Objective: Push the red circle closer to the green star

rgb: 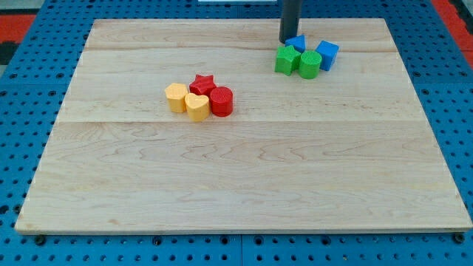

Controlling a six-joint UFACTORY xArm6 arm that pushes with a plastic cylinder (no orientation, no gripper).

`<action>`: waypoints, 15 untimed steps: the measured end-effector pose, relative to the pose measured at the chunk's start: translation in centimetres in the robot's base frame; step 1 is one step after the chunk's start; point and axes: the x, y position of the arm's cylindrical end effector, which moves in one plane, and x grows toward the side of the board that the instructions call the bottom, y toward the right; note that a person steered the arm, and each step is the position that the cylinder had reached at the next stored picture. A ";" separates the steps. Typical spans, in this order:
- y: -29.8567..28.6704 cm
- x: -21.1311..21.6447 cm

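Observation:
The red circle [221,101] stands left of the board's middle, touching a red star [202,84] behind it and a yellow heart [196,106] at its left. The green star [287,60] sits near the view's top right, next to a green circle [310,65]. My tip [287,40] is at the view's top, just behind the green star and beside a blue block [297,43], far from the red circle.
A yellow hexagon-like block [176,97] sits left of the yellow heart. A blue cube [327,54] stands right of the green circle. The wooden board [244,177] lies on a blue pegboard table.

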 end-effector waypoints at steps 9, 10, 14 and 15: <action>-11.8 11.2; -7.9 6.4; -9.6 2.6; -13.6 0.5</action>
